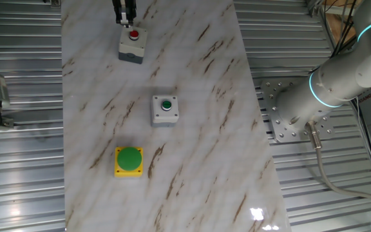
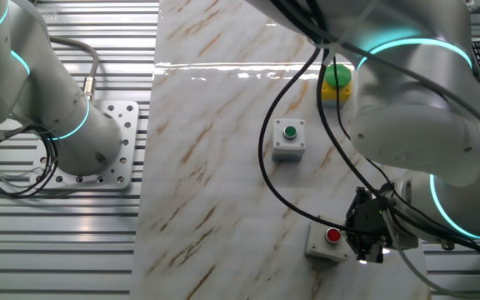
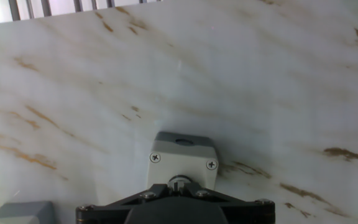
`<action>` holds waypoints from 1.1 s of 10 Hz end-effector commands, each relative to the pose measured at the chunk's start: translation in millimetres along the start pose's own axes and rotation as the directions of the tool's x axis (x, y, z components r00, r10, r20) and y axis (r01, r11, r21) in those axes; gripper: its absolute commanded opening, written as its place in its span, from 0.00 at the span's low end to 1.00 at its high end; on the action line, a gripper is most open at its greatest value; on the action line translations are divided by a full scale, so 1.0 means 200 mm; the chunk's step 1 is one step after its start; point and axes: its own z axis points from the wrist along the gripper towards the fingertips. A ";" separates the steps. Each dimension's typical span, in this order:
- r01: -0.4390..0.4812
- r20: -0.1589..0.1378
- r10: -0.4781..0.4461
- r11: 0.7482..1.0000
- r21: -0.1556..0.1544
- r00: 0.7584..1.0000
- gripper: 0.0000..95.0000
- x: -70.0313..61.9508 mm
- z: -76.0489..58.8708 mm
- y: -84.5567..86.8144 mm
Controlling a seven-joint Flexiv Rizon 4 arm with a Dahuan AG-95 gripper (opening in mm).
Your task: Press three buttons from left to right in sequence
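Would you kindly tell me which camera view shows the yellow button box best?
One fixed view: the yellow button box sits whole and unobstructed on the table. The other fixed view shows it partly hidden behind the arm; the hand view misses it.

Red-button box [image 1: 133,44]: grey, small red button on top, at the marble table's far end.
Dark-green-button box [image 1: 165,109]: grey, upright, mid-table.
Yellow box [image 1: 129,161]: large green dome button, nearest end, apart from the others.

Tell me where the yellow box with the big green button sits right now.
In one fixed view the yellow box sits low on the marble table, just below-left of the grey box with the dark-green button, at the end of the row farthest from the gripper.
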 end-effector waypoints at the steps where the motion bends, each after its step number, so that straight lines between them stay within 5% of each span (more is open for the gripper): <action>1: -0.005 0.001 0.005 1.000 -0.004 1.000 0.00 0.00 0.00 0.00; 11: -0.034 -0.041 0.033 0.999 -0.015 0.999 0.00 0.00 0.00 0.00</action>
